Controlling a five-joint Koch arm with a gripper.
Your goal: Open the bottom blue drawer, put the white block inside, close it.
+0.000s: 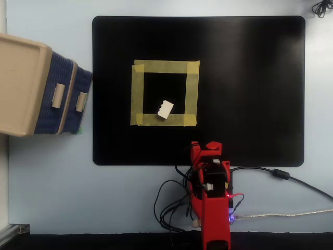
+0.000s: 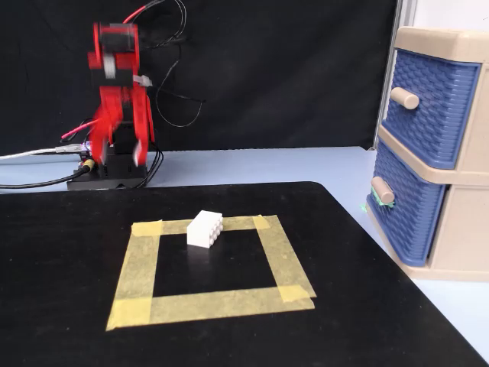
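Overhead view: white block (image 1: 165,109), small, off-white, one edge notched. It lies inside the yellow tape square (image 1: 164,66), at its lower side, touching or overlapping the bottom strip. The square sits on a black mat (image 1: 250,88); open mat all round the block. Beige cabinet (image 1: 21,83) stands on the pale desk (image 1: 52,182) just off the mat's left edge. Bottom blue drawer (image 1: 83,101) looks pushed in, ribbed, beige handle facing the mat. Red arm (image 1: 210,208) at the mat's lower edge, well apart from block.

Fixed view: block (image 2: 205,228) chunky, studs on its right face, at the far tape strip. Drawer (image 2: 409,206) at right, lowest of two. Arm (image 2: 116,107) blurred at the rear; jaws (image 2: 118,157) smeared, cannot tell whether spread or together.
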